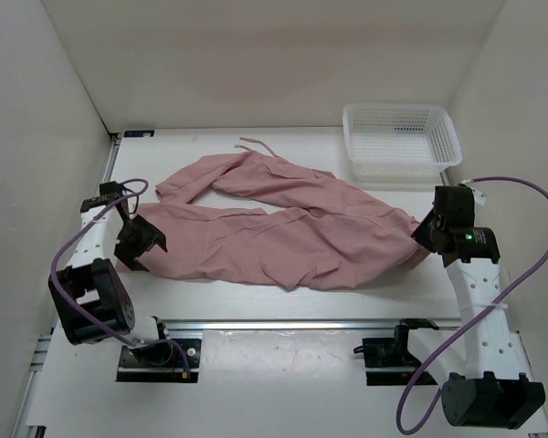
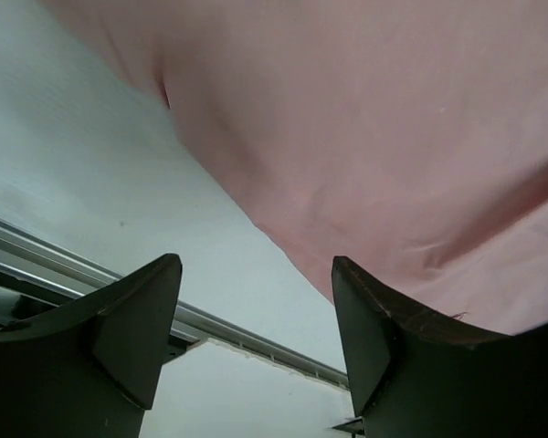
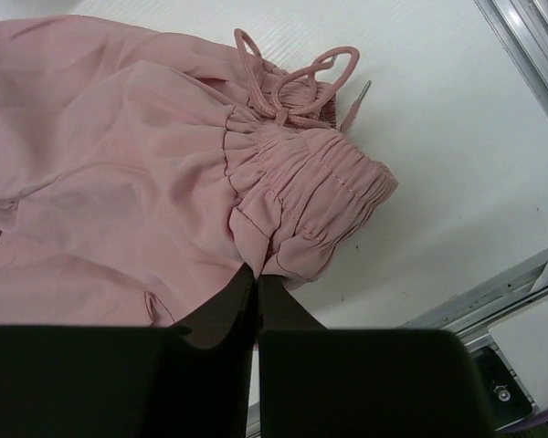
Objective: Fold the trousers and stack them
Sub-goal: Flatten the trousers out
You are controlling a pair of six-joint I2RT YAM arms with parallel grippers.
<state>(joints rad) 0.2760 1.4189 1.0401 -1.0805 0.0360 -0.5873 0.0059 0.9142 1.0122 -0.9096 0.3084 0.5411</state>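
R end effector (image 3: 257,272) pinches soft, gathered pink trousers (image 3: 119,182).

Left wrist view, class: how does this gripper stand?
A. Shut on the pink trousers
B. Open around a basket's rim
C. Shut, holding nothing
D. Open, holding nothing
D: the left gripper has its fingers wide apart, the white table shows through the gap, and the trousers lie beyond the tips, ungripped.

Dusty-pink trousers (image 1: 283,228) lie spread flat, apparently unfolded, across the table.
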